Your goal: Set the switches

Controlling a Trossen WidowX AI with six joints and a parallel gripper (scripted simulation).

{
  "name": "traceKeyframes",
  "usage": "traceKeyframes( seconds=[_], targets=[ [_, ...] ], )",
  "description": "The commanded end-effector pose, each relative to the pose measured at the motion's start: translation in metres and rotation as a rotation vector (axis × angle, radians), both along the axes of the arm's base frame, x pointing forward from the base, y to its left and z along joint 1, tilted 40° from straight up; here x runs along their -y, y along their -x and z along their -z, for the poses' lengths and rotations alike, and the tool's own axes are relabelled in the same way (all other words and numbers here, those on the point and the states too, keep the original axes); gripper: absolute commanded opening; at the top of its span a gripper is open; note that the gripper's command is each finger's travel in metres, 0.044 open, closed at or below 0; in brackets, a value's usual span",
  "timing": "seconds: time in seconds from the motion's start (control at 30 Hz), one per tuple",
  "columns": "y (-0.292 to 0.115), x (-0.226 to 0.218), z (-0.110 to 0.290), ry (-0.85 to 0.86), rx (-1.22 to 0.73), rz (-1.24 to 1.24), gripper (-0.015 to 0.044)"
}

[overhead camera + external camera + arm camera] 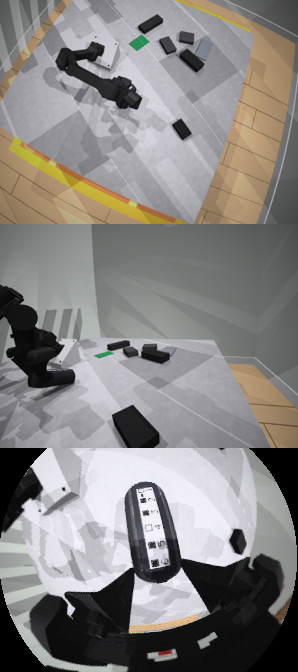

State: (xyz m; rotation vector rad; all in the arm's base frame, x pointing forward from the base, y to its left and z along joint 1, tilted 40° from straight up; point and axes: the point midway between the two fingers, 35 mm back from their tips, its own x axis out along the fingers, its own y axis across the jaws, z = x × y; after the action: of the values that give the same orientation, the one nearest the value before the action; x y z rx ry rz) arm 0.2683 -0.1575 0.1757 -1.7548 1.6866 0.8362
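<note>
My gripper [127, 98] [41, 378] [157, 565] is low over the bench, left of centre, pointing down. It is shut on the dark grey controller unit [136, 100] [61, 376] [152, 531], which sticks out from between the fingers. In the wrist view the unit's underside faces the camera. Its white label shows a row of small squares; those at the near end look filled and some in the middle look empty. The numbers are too small to read. The switches are hidden.
A black box [181, 129] [135, 428] lies alone at the front right. At the back lie several dark modules [150, 23] [191, 60] [155, 356], a pale grey plate [204, 49] and a green patch [139, 42] [103, 355]. The arm's white base block [108, 55] [68, 351] stands back left.
</note>
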Motion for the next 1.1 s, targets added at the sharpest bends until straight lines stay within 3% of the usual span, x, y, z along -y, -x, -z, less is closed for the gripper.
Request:
traceKeyframes(
  seconds=[0.0,1.07],
  targets=[
    [-0.001,-0.004,-0.002,-0.001,0.006,0.000,0.0335],
    [0.001,-0.030,-0.004,-0.003,0.005,0.000,0.0335]
  ],
)
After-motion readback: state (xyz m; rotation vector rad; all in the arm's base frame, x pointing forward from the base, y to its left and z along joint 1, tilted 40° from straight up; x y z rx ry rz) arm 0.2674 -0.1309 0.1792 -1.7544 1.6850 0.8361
